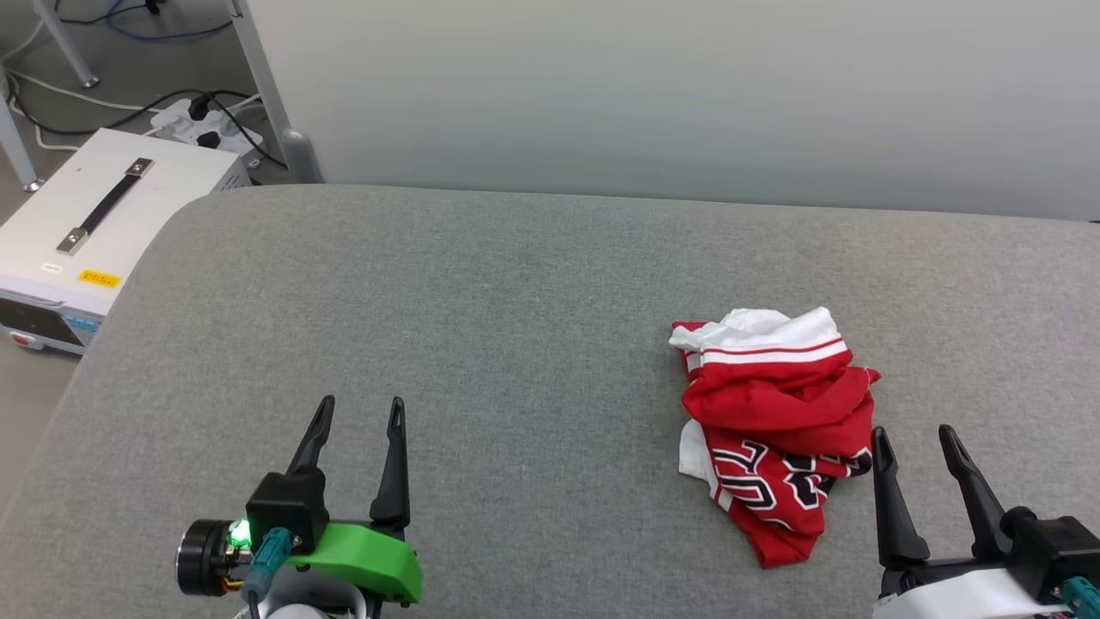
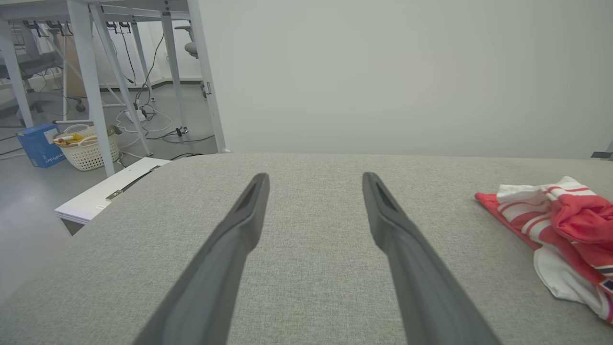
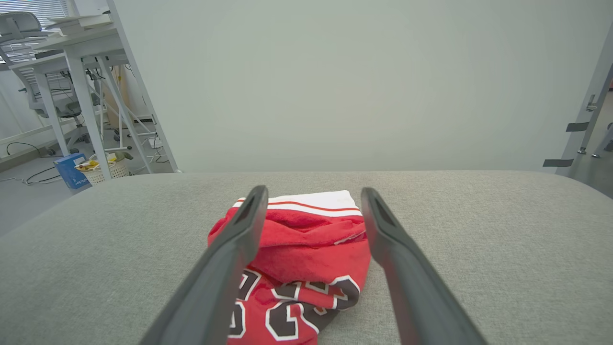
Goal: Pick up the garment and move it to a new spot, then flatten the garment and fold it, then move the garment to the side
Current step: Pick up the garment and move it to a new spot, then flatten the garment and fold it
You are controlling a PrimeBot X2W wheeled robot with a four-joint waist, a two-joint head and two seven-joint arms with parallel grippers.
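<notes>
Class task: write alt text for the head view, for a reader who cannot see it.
A crumpled red and white garment lies right of centre on a grey padded surface. The right gripper stands open just beside it; the left gripper is open over bare fabric.

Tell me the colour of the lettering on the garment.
The garment carries black lettering outlined in white; right wrist view shows it best.

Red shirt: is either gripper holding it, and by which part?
Nothing is held. The shirt lies crumpled on the grey pad, and the left gripper and right gripper stand open, the right one just beside it.
</notes>
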